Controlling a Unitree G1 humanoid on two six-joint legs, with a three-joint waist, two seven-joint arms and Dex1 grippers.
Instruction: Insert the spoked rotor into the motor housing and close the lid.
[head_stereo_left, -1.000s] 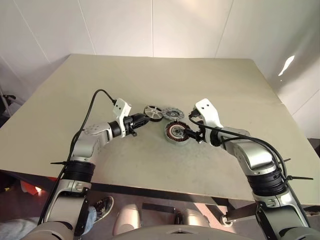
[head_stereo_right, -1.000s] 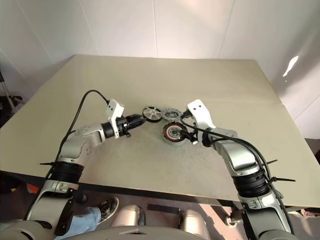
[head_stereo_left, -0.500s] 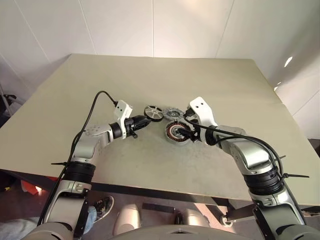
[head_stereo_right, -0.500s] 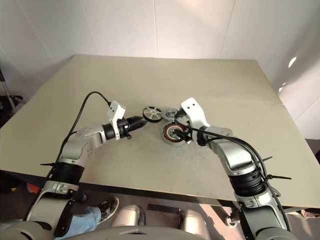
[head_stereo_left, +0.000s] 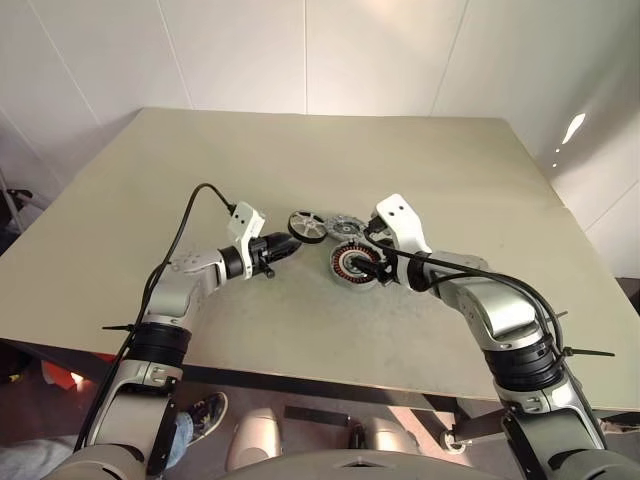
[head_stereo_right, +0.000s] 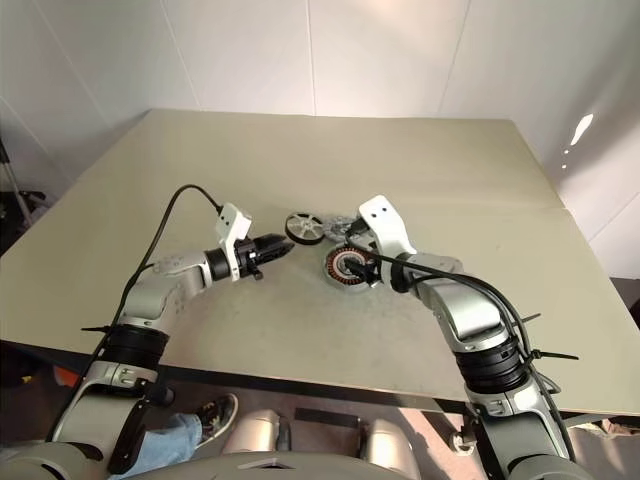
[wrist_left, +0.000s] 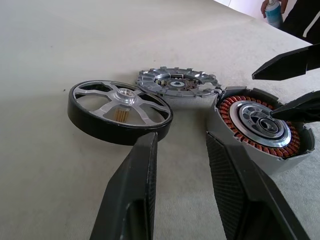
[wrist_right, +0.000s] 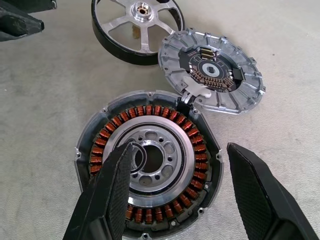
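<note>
The spoked rotor (wrist_left: 120, 111), black-rimmed with silver spokes, lies flat on the table. The grey lid (wrist_right: 212, 67) lies beside it, its edge touching the motor housing (wrist_right: 165, 135), whose copper windings face up. My right gripper (wrist_right: 180, 150) is open and hangs just over the housing, one finger (wrist_right: 107, 195) above its pale centre and the other (wrist_right: 260, 195) past its rim. My left gripper (wrist_left: 182, 140) is open and empty, low over the table, pointing at the gap between rotor and housing. In the head view the rotor (head_stereo_left: 306, 224) sits left of the lid (head_stereo_left: 345, 227).
All three parts cluster mid-table on the beige tabletop (head_stereo_left: 300, 330), with free surface all round them. A small thin ring (wrist_right: 138, 156) rests on the housing's centre plate. The table's front edge is close to my arms.
My right gripper has shifted a little to the left, from the housing's right edge to over it. The left gripper and the parts have not moved.
</note>
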